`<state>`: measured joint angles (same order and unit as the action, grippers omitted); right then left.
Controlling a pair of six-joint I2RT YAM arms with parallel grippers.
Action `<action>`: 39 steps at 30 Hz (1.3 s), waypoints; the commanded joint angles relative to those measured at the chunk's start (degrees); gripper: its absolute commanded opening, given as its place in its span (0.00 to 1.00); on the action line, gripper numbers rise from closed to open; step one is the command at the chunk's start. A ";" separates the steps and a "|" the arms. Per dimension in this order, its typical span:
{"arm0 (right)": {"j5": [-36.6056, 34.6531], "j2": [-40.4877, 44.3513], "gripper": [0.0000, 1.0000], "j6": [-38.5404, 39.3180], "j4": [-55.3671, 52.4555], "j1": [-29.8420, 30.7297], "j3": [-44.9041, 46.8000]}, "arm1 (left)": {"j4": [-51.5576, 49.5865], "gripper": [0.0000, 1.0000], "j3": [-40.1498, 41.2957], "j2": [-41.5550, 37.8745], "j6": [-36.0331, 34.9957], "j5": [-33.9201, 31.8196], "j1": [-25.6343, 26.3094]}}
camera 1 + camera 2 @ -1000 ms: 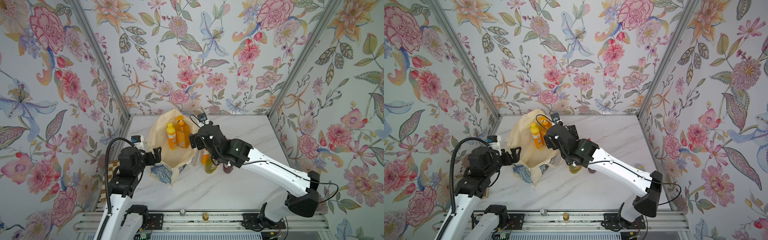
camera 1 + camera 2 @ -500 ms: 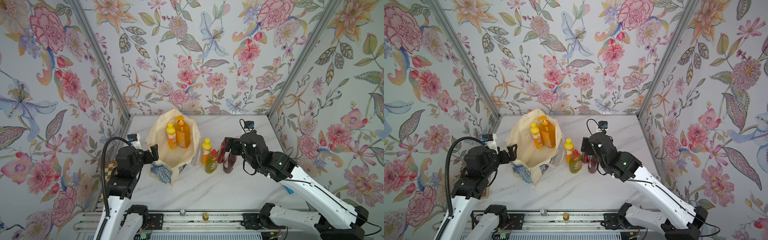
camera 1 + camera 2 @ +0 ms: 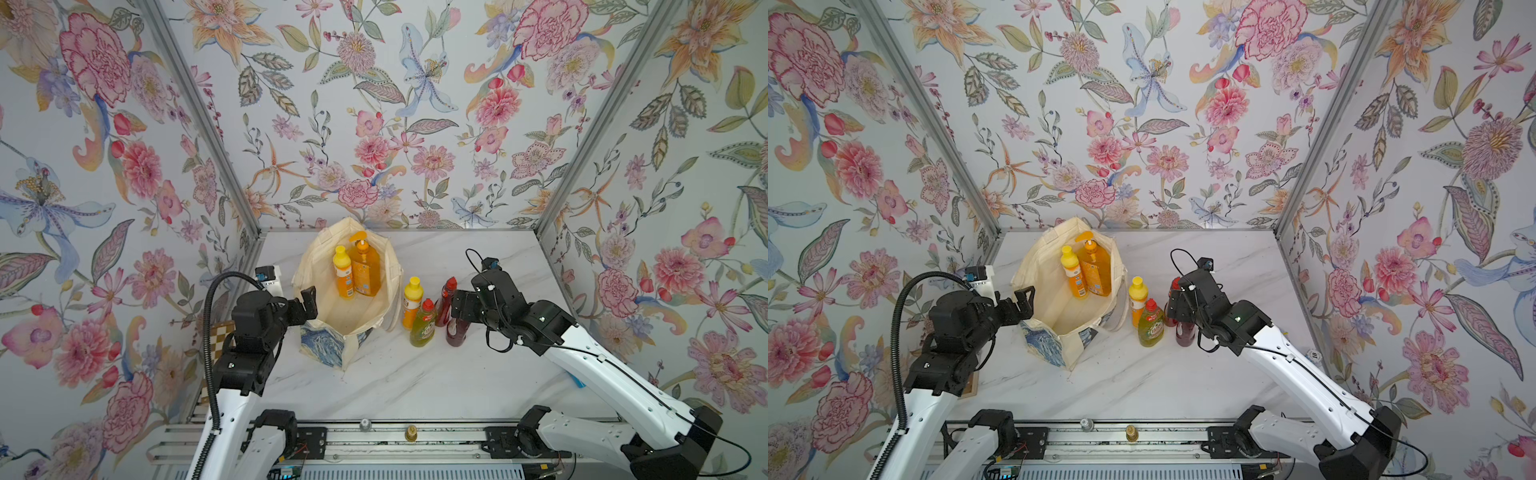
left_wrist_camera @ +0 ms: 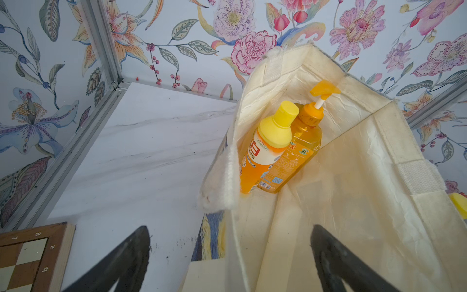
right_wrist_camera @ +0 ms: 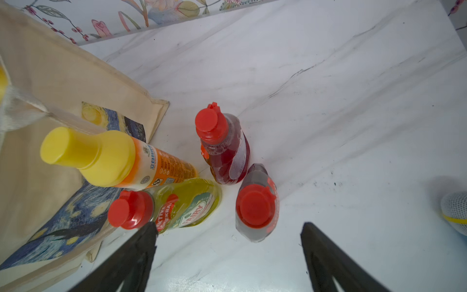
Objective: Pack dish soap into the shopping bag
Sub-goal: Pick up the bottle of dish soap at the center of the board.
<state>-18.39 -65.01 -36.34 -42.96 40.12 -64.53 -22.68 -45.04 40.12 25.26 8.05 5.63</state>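
**A:** Contents of cream canvas tote with blue swirly print (image 3: pixel 322 270)?

**B:** Two bottles, upright inside, against the tote's far wall: big amber plastic pump bottle (image 3: pixel 365 272) and, pressed beside it, orange plastic bottle with yellow cap (image 3: pixel 344 280).

**A:** And outside the tote?

**B:** Four bottles, upright in a cluster just beside the tote, on its side toward the right arm. Closest to the canvas: second orange yellow-capped bottle (image 3: pixel 411 305), with green plastic bottle with red cap (image 3: pixel 423 330) just beside it. Farther from the tote: dark-red plastic bottle with red cap (image 3: pixel 445 301) and second dark-red bottle (image 3: pixel 457 336).

**A:** Left gripper (image 4: pixel 230 228)?

**B:** Jaws spread wide at the tote's near rim, one finger outside the canvas, the other over the inside. Nothing clamped.

**A:** Right gripper (image 5: pixel 228 225)?

**B:** Jaws wide apart, hovering over the second dark-red bottle, away from the tote. No bottle gripped.
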 commanded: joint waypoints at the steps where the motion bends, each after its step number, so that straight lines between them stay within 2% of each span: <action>1: 1.03 -1.33 0.91 -0.60 -1.25 -1.21 0.91 | 0.76 1.00 -0.40 -0.37 -0.99 -1.46 0.25; 10: 1.87 -5.66 0.87 0.69 -0.69 -5.09 1.69 | 1.46 1.00 0.91 -0.33 -1.08 -1.49 0.26; 29: 2.14 -10.75 0.75 -0.48 5.08 -7.77 5.28 | 2.54 0.99 1.60 0.57 -0.65 -0.58 0.26; 33: 2.40 -11.25 0.70 -0.62 6.07 -7.86 6.24 | 2.54 0.99 1.44 0.64 -0.53 -0.50 0.27; 39: 3.19 -12.11 0.58 -0.75 7.09 -7.95 7.01 | 2.69 0.99 1.44 0.67 -0.27 -0.21 0.25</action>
<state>-15.70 -76.03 -36.86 -36.14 32.47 -59.05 -21.26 -44.27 40.62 24.86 7.22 5.63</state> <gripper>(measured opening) 0.592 0.995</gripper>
